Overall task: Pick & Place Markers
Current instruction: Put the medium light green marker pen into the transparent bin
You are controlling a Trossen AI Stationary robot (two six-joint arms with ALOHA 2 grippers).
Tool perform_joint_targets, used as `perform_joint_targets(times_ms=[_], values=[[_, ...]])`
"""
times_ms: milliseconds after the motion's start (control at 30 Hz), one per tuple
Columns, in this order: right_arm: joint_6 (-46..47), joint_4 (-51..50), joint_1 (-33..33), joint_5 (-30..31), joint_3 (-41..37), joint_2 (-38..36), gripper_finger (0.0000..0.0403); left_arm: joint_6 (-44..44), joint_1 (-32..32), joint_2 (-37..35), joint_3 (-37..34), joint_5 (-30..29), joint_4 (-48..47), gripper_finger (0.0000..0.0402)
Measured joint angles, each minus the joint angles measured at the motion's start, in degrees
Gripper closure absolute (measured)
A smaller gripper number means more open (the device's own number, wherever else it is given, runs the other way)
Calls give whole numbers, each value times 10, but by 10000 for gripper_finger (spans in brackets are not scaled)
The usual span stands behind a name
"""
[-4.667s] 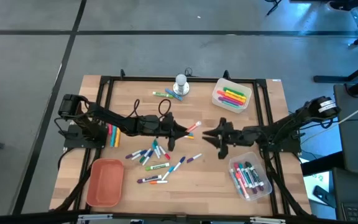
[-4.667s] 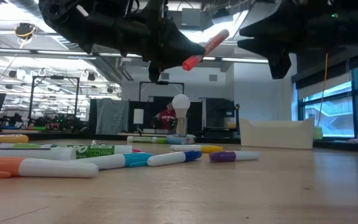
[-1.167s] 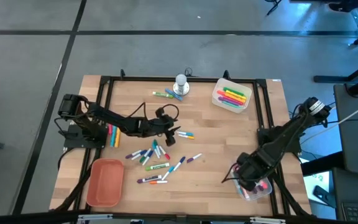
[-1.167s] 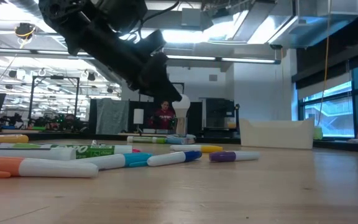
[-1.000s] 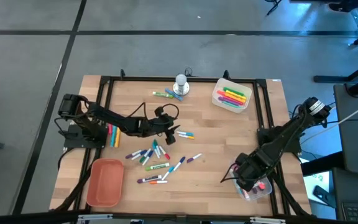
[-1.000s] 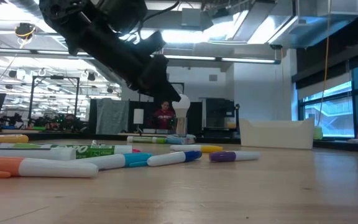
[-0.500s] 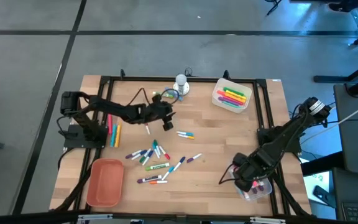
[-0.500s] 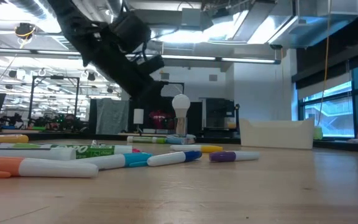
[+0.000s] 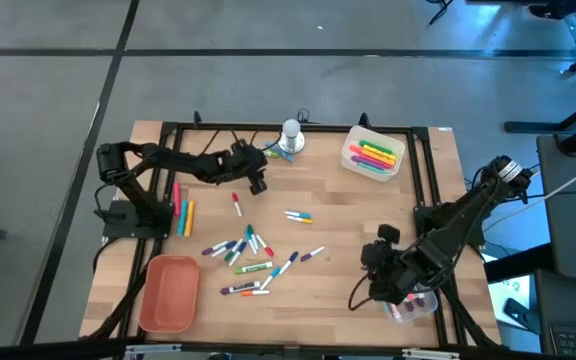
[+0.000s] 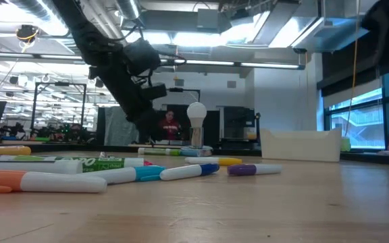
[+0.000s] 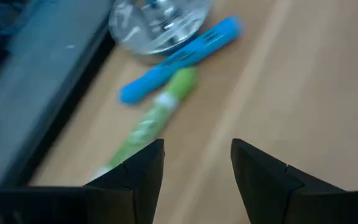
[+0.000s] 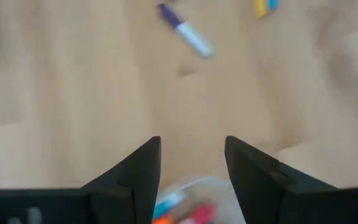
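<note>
A wooden table seen from above. Loose markers lie scattered near its middle, with a lone red-capped marker just beyond them. The left gripper, open and empty, hovers at the far side beside a blue marker and a green marker lying side by side ahead of its fingers. The right gripper, open and empty, sits beside a clear bin of markers at the near right. The left arm seems nearer the pile.
</note>
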Motion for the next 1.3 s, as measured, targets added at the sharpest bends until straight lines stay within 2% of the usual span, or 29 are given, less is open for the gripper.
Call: perform_joint_targets(times_ms=[133,333,433,567,667,867,1100,1300], values=[[-26,1,-13,6,-2,6,224,70,32,0,0,-4,-7,214],[8,7,-35,0,-2,6,224,203,92,0,0,67,-1,228],[7,7,-36,-1,-2,6,224,231,118,0,0,101,10,231],[3,7,-36,-2,-2,6,224,226,152,0,0,182,10,222],[-8,7,-36,-3,-2,6,224,217,167,2,0,217,15,209],[-10,7,-36,-3,-2,6,224,224,176,37,0,219,52,191],[-6,7,-36,-27,-2,6,224,245,179,84,2,217,71,190],[-6,7,-36,-27,-2,6,224,223,175,97,3,229,53,221]])
